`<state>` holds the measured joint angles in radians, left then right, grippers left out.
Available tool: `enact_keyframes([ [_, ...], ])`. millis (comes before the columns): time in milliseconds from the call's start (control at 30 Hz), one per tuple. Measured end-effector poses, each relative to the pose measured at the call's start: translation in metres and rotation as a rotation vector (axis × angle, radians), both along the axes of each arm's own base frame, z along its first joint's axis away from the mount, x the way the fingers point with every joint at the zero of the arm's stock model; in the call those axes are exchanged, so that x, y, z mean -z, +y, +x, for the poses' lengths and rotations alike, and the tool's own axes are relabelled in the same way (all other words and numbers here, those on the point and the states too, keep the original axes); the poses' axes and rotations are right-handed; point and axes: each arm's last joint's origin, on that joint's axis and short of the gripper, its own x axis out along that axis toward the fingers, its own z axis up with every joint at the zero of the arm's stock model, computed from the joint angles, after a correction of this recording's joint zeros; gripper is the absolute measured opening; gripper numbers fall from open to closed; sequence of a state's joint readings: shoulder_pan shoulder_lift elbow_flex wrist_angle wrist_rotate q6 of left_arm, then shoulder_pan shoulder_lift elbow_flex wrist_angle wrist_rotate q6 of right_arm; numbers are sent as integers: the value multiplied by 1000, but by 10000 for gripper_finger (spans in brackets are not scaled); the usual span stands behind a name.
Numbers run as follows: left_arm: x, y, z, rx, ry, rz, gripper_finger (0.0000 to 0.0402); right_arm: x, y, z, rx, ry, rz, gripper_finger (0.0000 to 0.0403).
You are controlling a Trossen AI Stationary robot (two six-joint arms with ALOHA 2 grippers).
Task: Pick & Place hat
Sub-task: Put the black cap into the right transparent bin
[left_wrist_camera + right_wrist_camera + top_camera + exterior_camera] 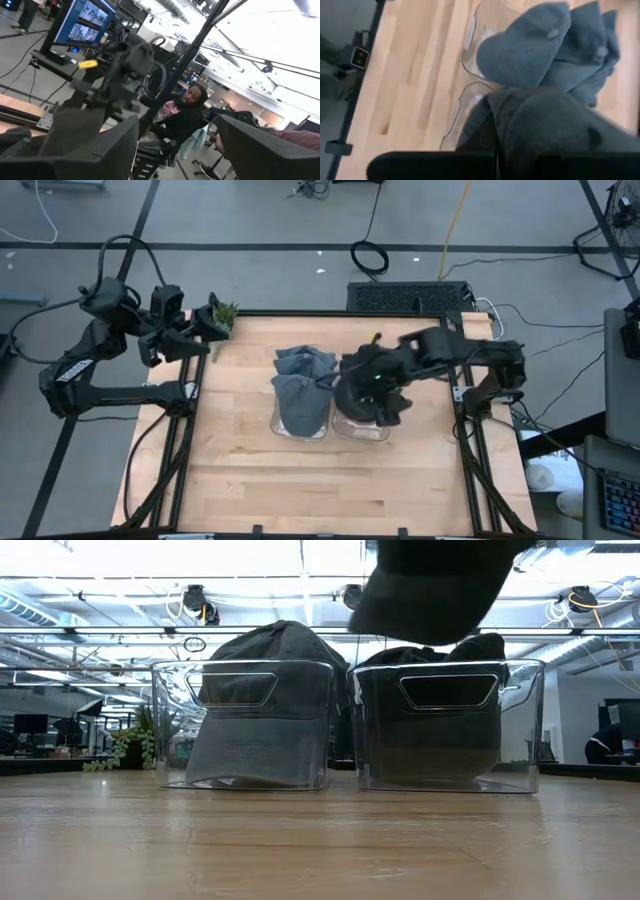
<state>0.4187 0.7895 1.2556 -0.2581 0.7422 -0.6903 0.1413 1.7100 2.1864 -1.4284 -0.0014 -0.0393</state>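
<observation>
Two clear bins stand side by side mid-table. The left bin (277, 426) (165, 720) holds several grey-blue hats (303, 385) (525, 50), piled above its rim. The right bin (360, 433) (525, 720) holds dark hats (440, 655). My right gripper (358, 385) reaches in from the table's right, shut on a dark hat (430, 590) (555, 130) over the right bin. My left gripper (205, 330) (177, 150) waits open, off the table's far left corner. My right gripper holds the dark hat (372, 402) from above. The hat itself hides the fingers, so which part they are on cannot be told. In the low view the hat (430, 590) hangs lifted clear, above the rim of the right bin and the hats in it.
A small potted plant (225, 313) (125, 745) stands at the table's far left corner, close to my left gripper. Bare wood lies on the near half of the table (320, 490). A seated person (177, 112) shows in the room beyond the table.
</observation>
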Motion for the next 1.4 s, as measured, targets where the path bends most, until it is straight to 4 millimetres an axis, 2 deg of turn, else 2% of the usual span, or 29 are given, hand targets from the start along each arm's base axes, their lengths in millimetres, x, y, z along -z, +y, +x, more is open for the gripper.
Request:
enact_keyframes([
  [200, 0, 0, 0, 4, 3, -9, 290, 21, 3, 16, -8, 112, -19, 0],
  [567, 0, -1, 0, 58, 22, -36, 274, 27, 13, 16, -14, 160, 45, 0],
  [767, 0, -2, -1, 73, 24, -35, 281, 53, 18, 16, -23, 276, 24, 0],
  [933, 0, -2, -1, 80, 26, -38, 283, 71, 7, 19, -6, 336, 13, 0],
  [1133, 0, -2, -1, 80, 27, -39, 272, 98, 3, 33, -80, 302, 120, 0],
  [1400, 0, -2, -1, 61, 13, -25, 281, 133, -11, 40, -104, 314, 95, 0],
])
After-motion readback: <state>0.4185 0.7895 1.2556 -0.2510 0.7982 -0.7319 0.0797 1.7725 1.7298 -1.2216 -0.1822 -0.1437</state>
